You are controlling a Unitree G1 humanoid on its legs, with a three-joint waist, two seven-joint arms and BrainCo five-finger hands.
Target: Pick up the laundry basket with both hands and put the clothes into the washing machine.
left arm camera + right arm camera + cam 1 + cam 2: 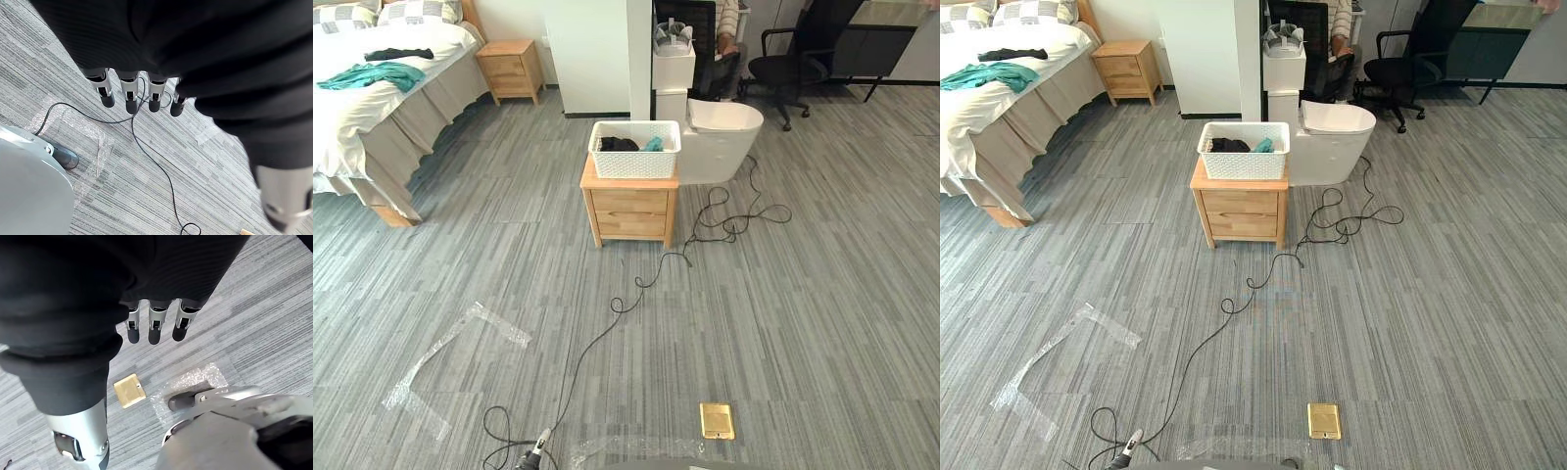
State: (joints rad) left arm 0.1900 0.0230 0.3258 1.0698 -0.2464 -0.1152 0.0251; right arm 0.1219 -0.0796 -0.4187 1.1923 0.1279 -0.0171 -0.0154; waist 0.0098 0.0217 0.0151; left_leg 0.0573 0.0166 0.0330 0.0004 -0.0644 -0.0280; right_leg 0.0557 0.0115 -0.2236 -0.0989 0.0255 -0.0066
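We see the white laundry basket (634, 163) sitting on top of a small wooden nightstand (628, 213) out on the grey floor, well ahead of us and well apart from both hands. Inside it lie a dark garment (617, 144) and a teal garment (653, 144), both low against the rim. Just behind the nightstand, to its right, stands the white toilet (720, 142), its lid down. Our left hand (129, 94) hangs over the floor with its fingers straight and slightly apart, thumb off to the side, holding nothing. Our right hand (154, 329) hangs the same way, fingers straight and loose with nothing in them, above a brass floor plate (717, 420). At far left is a bed (352, 122) with 2 more pieces of clothing on it, a teal one (372, 75) and a dark one (399, 54). A second nightstand (512, 69) stands beside the bed. Strips of clear tape (499, 326) lie on the floor to our left. Beyond the toilet we see a black office chair (793, 59) and part of a seated person (726, 29).
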